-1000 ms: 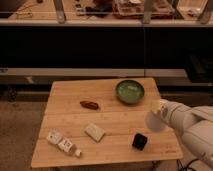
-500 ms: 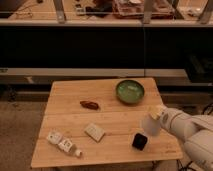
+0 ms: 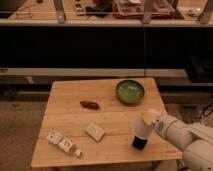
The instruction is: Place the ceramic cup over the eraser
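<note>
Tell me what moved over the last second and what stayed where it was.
The arm carried the ceramic cup leftward and down, from beside the green bowl to directly above the eraser. The tool stayed shut on the cup throughout; nothing was released. The eraser, bowl, brown object, flat white block and lettered bottle have not shifted on the table.

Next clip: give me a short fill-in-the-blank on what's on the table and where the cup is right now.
1. The gripper, at the table's right front, is shut on the ceramic ____.
2. The ceramic cup hangs tilted directly above the black ____.
3. The bowl near the table's far edge is ____ in colour.
4. The eraser lies to the ____ of the flat white block.

Missing words: cup; eraser; green; right
</note>
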Motion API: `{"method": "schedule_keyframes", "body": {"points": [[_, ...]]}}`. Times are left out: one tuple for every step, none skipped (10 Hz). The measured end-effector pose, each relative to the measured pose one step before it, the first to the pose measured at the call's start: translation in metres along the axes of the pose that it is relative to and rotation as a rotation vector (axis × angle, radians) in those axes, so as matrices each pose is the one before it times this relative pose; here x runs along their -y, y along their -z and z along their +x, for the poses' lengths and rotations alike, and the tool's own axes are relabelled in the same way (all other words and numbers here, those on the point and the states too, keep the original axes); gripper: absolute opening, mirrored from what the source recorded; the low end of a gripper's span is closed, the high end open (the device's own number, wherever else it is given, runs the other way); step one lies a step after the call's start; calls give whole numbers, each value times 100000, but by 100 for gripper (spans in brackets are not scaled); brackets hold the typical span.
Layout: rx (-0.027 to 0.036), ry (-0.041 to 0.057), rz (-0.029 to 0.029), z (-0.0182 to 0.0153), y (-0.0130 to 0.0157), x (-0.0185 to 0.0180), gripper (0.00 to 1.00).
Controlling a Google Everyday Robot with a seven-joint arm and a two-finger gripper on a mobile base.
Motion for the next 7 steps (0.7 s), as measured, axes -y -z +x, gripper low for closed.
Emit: {"method": "schedule_keyframes", "body": {"points": [[724,1419,-108,-449,-28,-449,0],[519,1840,-787,-259,146,-627,0],[288,1935,-1113,-88,266,-641,0],[174,1577,-992,-16,262,-504,0],[37,850,-515,15,167,-262,0],[329,-26,-253,-135,98,-139,0],[513,-276,294,-285,5,48,0]]}}
